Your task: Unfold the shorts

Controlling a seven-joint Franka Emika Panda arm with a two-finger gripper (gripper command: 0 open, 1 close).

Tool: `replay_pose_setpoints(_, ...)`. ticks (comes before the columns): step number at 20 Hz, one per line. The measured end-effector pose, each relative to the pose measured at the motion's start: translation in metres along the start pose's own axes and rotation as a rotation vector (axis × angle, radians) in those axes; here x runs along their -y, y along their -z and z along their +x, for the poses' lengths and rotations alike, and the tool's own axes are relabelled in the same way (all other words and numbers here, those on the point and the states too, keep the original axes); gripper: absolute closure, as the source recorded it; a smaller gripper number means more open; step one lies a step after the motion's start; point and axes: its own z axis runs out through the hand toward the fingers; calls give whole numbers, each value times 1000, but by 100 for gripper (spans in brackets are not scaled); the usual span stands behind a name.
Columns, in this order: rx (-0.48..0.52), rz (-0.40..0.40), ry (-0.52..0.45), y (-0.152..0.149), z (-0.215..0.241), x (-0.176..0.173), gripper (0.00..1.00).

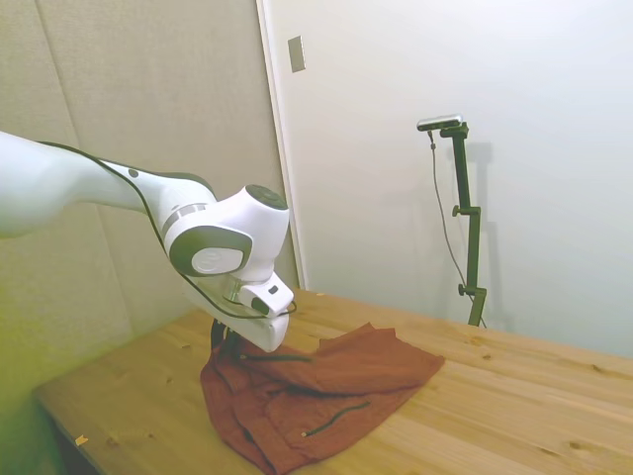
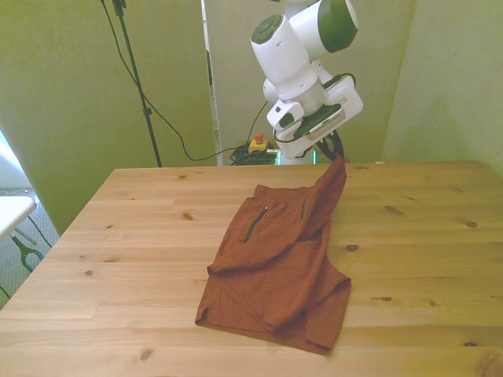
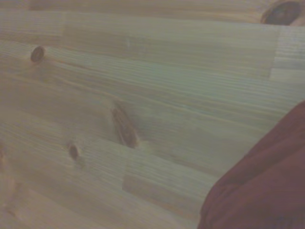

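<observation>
The rust-red shorts [image 2: 279, 263] lie wrinkled on the wooden table [image 2: 118, 259], one corner lifted off the surface. My gripper [image 2: 338, 155] is shut on that raised corner near the table's far edge, toward the front view's right. A dark pocket slit [image 2: 253, 224] shows on the upper layer. In the side view the shorts [image 1: 316, 396] hang from the gripper [image 1: 226, 341] at the left end of the cloth, with the pocket slit [image 1: 336, 414] facing up. The wrist view shows bare wood and an edge of the shorts [image 3: 267, 186].
Bare table [image 1: 514, 396] spreads on both sides of the cloth. A door frame [image 1: 282, 148] and wall stand behind the table. Cables and a small red-topped object [image 2: 257, 142] lie on the floor beyond the far edge.
</observation>
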Motion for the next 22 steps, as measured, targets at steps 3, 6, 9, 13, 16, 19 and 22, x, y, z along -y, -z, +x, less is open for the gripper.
replay_pose_setpoints(3,11,-11,25,-7,-5,10,0)
replay_pose_setpoints(6,19,-19,46,-12,-9,20,0)
replay_pose_setpoints(9,10,-23,53,-13,-12,30,0)
replay_pose_setpoints(13,-169,-56,-52,-2,9,40,0)
replay_pose_setpoints(16,-301,-93,-153,27,56,22,0)
replay_pose_setpoints(19,-415,-124,-267,70,108,-11,0)
replay_pose_setpoints(22,-514,-160,-380,95,146,-31,0)
